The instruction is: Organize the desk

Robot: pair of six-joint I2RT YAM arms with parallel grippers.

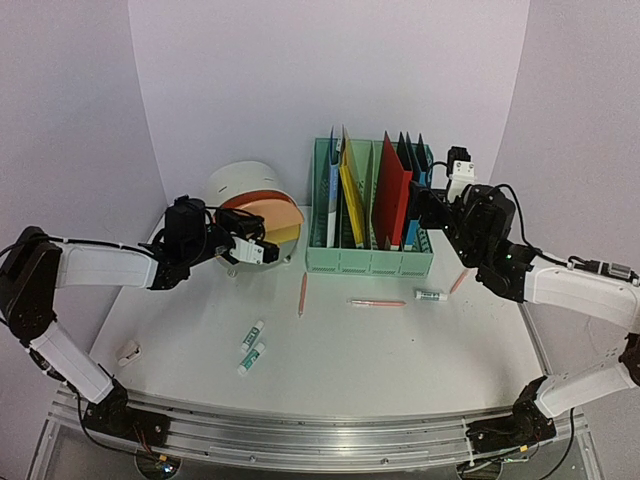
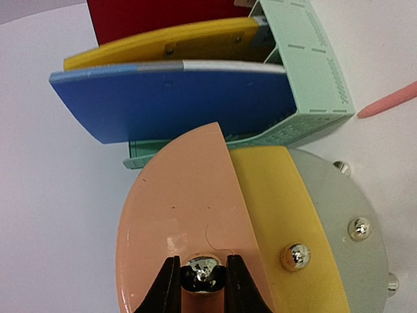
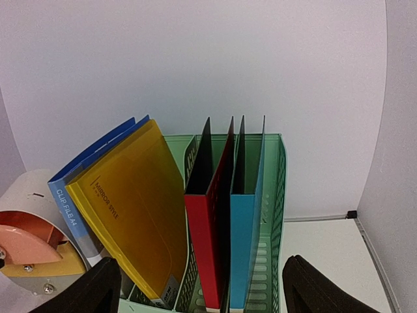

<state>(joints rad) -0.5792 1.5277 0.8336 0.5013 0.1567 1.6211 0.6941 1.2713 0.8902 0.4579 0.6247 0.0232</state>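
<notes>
Desk (image 1: 400, 350) below left end effector (image 2: 203, 272), clamped on drawer knob (image 2: 203, 268).

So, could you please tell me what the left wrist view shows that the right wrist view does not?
Only the left wrist view: the left end effector closed on the chrome knob of the orange drawer front, and a pink pen lying on the desk. Only the right wrist view: the right end effector open, a turquoise folder, and the folders' printed labels. Both: the mint-green rack with its blue folder, yellow folder and red folder, plus the round drawer unit.
</notes>
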